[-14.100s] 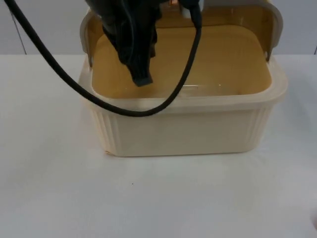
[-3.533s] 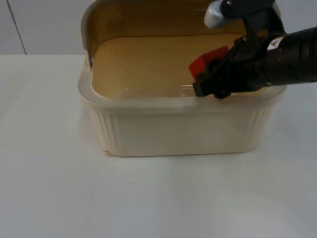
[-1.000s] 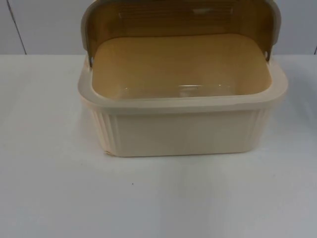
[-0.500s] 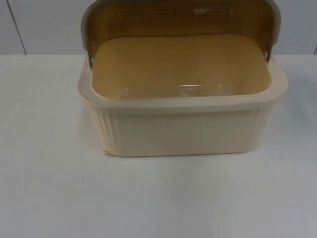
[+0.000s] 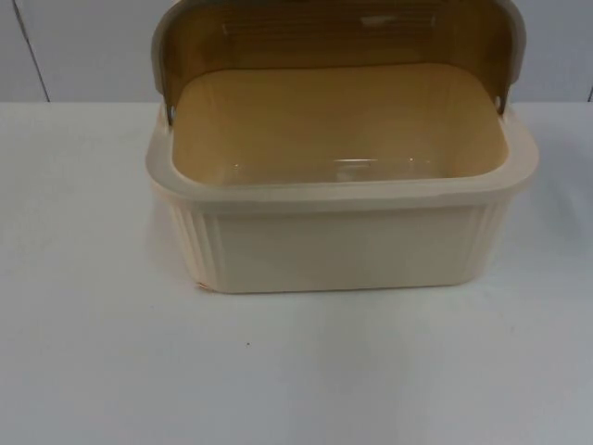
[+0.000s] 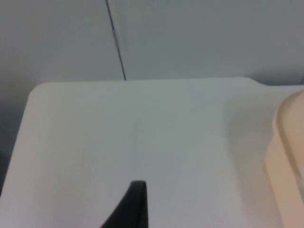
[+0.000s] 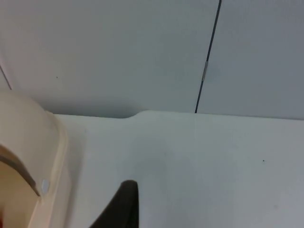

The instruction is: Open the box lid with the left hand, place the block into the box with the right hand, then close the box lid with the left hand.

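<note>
The box (image 5: 343,246) stands in the middle of the white surface (image 5: 296,371), toward its far side, with its long ribbed wall facing near. It is cream-coloured with a broad rounded rim. Its lid (image 5: 334,37) is raised and stands nearly upright along the far edge. The lid is opaque, cream-coloured outside and amber inside, with a grey border, and it is hinged on a small pin at the left (image 5: 170,113) and another at the right (image 5: 501,102). The inner walls look tan and glossy. The near wall hides the floor of the box, so what lies on it cannot be told.

The left gripper (image 6: 135,209) hangs over bare surface to the left of the box, well apart from it. In its wrist view the box's rounded corner (image 6: 289,156) shows beside open surface. Its grip state cannot be told.

The right gripper (image 7: 124,206) hangs over bare surface to the right of the box, likewise apart from it. Its wrist view takes in the box's right end (image 7: 52,156), the grey border of the lid (image 7: 21,171) and a hinge pin (image 7: 45,186). Its grip state cannot be told either. Both arms wait.

A tiny dark speck (image 5: 247,344) lies on the surface near of the box. Beyond the far edge rises the grey partition wall (image 5: 83,46), crossed by a thin dark seam (image 5: 26,46).
</note>
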